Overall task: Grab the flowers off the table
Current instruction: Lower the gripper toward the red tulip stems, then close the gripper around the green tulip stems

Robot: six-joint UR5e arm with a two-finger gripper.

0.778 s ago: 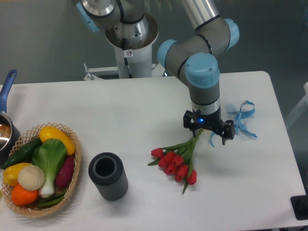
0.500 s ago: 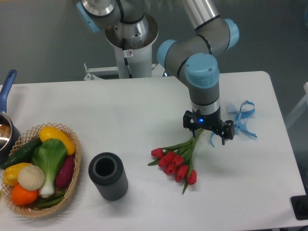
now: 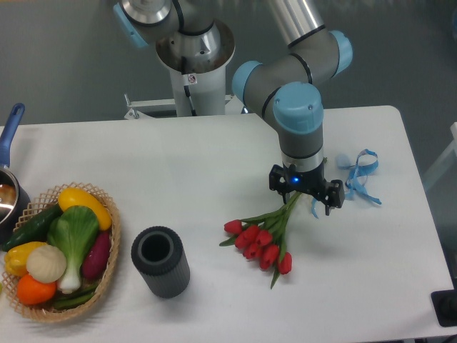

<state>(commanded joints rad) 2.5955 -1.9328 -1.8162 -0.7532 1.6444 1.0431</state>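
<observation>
While the buds lie on the counter point(image 3: 178, 164): lift not done.
Hand point(image 3: 295, 197): over your flowers' point(image 3: 263, 239) stems; grip cannot be told.
Left: raise them.

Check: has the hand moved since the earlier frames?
Yes. The hand edged slightly up and left, away from the ribbon. The flowers look unmoved.

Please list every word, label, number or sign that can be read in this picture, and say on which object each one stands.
No text in this picture can be read.
Small white sticker with a red mark on the white robot base column: too small and blurred to read.
Flowers, ribbon, dark cylinder cup, vegetable basket and table: no writing visible.
</observation>
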